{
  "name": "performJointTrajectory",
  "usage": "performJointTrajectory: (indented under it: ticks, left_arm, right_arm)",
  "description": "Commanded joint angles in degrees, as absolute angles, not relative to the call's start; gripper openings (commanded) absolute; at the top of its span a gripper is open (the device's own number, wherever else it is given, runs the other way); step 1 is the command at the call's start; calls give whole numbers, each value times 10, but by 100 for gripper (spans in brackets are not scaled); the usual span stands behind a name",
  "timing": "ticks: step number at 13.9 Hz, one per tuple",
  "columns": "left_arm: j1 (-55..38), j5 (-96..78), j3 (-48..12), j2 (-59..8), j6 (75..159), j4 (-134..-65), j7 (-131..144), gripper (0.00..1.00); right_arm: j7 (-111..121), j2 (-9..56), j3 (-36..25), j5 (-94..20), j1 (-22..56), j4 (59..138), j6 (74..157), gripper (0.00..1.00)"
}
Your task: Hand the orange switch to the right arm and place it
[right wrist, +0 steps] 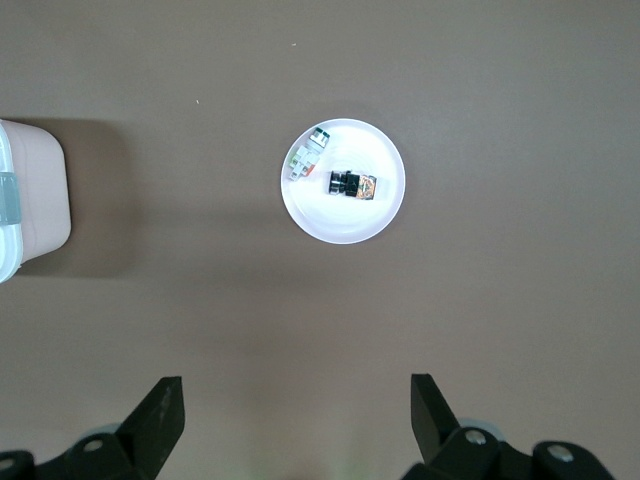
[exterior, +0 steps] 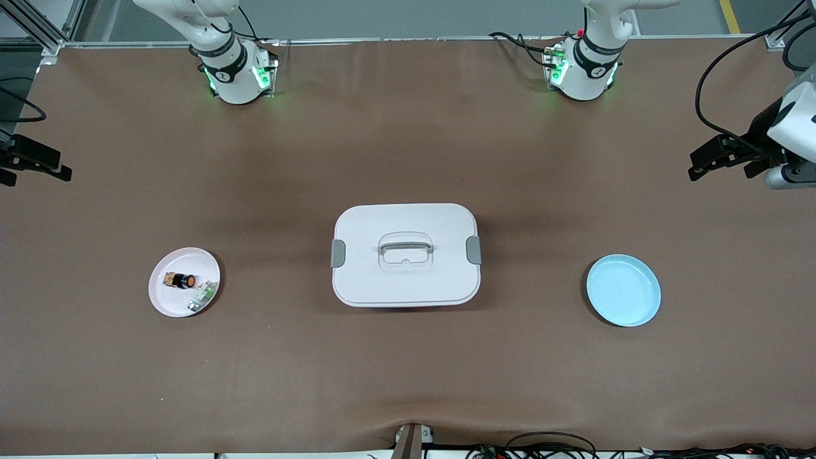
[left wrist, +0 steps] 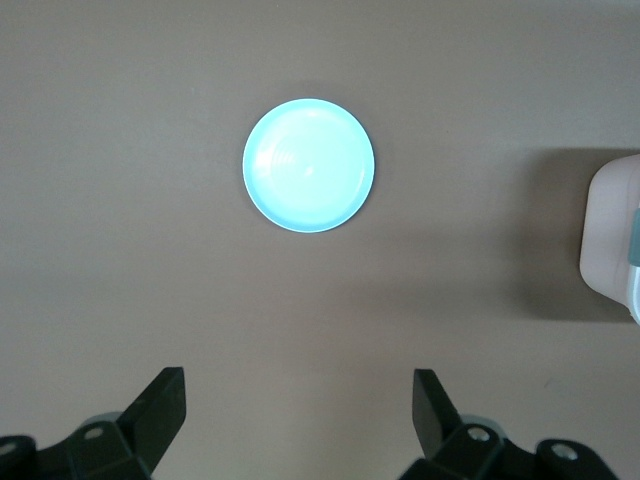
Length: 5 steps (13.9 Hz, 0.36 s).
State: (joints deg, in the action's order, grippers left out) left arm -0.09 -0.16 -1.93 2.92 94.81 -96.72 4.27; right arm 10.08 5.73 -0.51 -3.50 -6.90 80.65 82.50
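The orange switch (exterior: 180, 280), a tiny black part with orange sections, lies on a pale pink plate (exterior: 167, 305) toward the right arm's end of the table. It also shows in the right wrist view (right wrist: 352, 185) on that plate (right wrist: 340, 225). My right gripper (exterior: 62, 164) hangs high over the table's edge at that end, open and empty (right wrist: 297, 405). My left gripper (exterior: 698, 164) hangs high over the table at the left arm's end, open and empty (left wrist: 300, 400).
A small white-and-green part (exterior: 203, 298) lies beside the switch on the pink plate (right wrist: 308, 155). A white lidded box (exterior: 405, 223) with a handle stands mid-table. An empty light blue plate (exterior: 623, 290) sits toward the left arm's end (left wrist: 308, 165).
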Motion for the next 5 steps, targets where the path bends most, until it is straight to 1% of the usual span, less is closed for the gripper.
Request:
performJointTrajectory:
  ticks: [1, 5]
  left_arm:
    - [0, -2, -20, 25, 941, -954, 32, 100]
    - [0, -2, -20, 25, 941, -954, 32, 100]
  right_arm:
    - [107, 55, 2, -33, -79, 799, 817, 100]
    - [106, 54, 3, -33, -75, 801, 818, 100]
